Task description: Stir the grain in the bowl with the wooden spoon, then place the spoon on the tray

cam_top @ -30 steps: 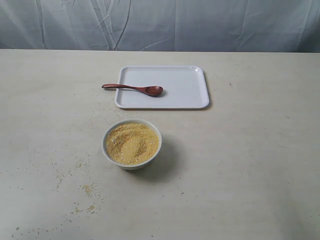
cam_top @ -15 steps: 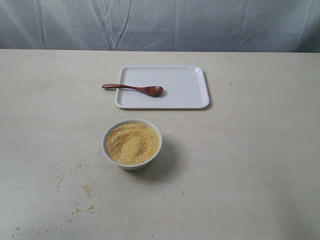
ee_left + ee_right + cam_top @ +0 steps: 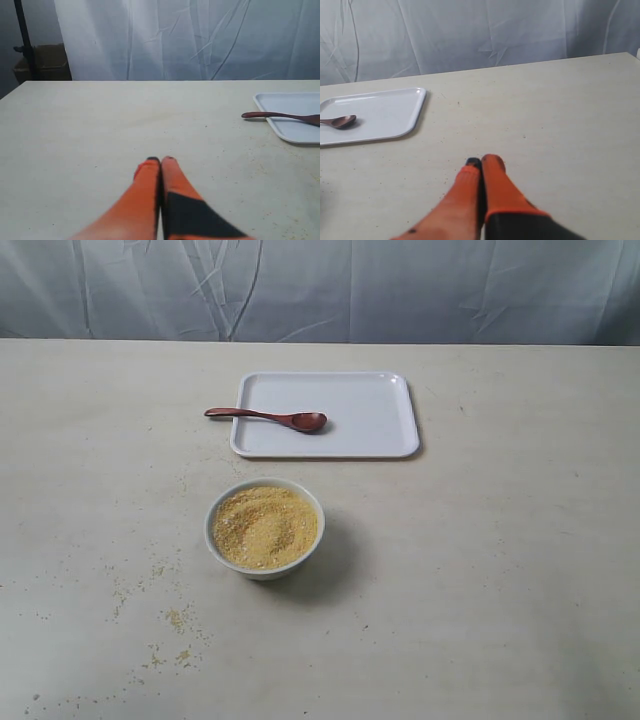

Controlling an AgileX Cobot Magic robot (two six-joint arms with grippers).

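My left gripper [image 3: 161, 160] is squeezed closed with nothing in it, and my right gripper [image 3: 482, 161] is the same. Both hang high over the bare worktop [image 3: 500, 560], well apart from everything. The spoon [image 3: 268, 418] lies flat with its head on the tray [image 3: 370, 430]. Its handle pokes out past the rim on my left arm's side, so I think that free end is the easy part to grab. The bowl [image 3: 262, 571] sits just in front of the tray. It is full of grain [image 3: 265, 527] nearly to the rim, so stirring could spill some. Loose crumbs [image 3: 177, 618] dot the worktop near the bowl. Nothing stands between my grippers and the spoon or the bowl. A curtain [image 3: 400, 290] hangs behind.
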